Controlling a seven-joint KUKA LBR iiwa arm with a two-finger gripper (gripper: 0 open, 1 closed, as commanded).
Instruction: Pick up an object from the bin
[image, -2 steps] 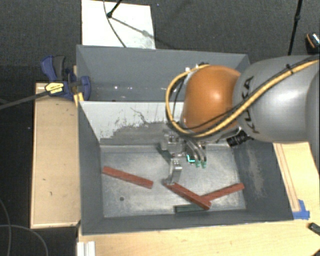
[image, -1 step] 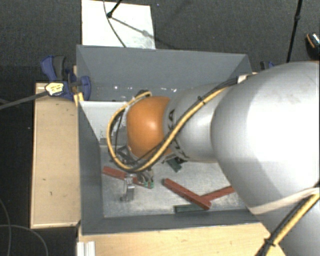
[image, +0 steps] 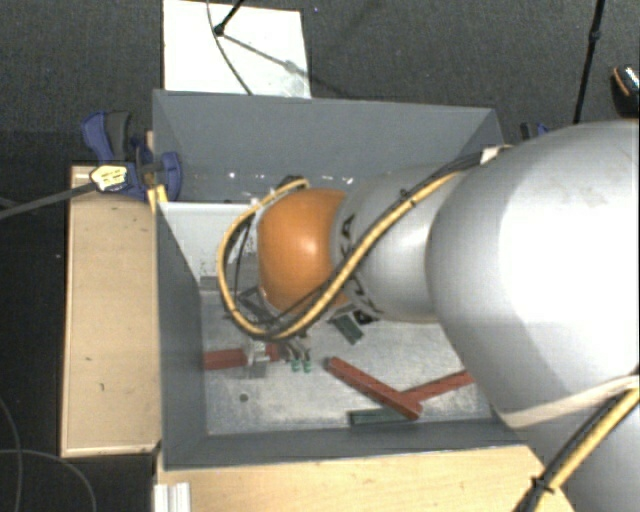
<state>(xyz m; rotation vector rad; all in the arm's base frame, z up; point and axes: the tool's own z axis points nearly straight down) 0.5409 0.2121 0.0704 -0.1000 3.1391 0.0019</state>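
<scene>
I am hovering low in the bin (image: 182, 335), with my gripper (image: 270, 358) sitting at the right end of a red-brown bar (image: 222, 358) that is lying on the left of the floor. I cannot tell how wide the gripper is standing. I am judging this as the grasp step. Next I would be closing across the bar, then lifting straight up, clear of the red stick (image: 370, 385).

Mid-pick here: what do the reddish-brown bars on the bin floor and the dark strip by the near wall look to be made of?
Reddish-brown bars: flat, straight-edged and matte with no glints, so probably painted wood or dull plastic; I cannot tell which. Dark green strip: thin, flat, matte, likely plastic or card. Bin: grey sheet metal, dull, with a speckled floor.
</scene>
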